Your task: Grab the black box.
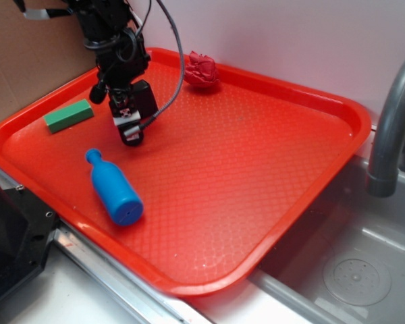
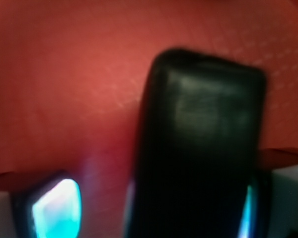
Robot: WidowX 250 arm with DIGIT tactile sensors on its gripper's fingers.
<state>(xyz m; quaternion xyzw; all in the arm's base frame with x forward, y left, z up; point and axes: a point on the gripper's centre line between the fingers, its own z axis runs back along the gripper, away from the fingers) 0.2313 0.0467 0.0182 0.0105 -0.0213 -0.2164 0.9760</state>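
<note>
The small matte black rectangular box with rounded edges fills the wrist view, blurred and very close, standing between the gripper fingers, which show as pale tips at the lower left and lower right corners. In the exterior view the box sits at the far left of the tray, directly under the black robot arm and against the gripper. The box lies tight to the right finger, with a clear gap of red tray between it and the left one, so the gripper looks parted around the box and not yet clamped on it.

The risk, as I judge it, is an off-centre grip. If the fingers close from here, the left finger has to travel while the right one already touches, which could push or twist the box instead of pinching it squarely. A smooth rounded edge could also slip out on lifting.

The large red textured plastic tray rests on the counter beside a grey metal sink to the right. The tray holds the black box, a slim green rectangular block at the far left, a blue plastic bottle lying on its side near the left, and a crumpled dark red cloth at the far edge.
</note>
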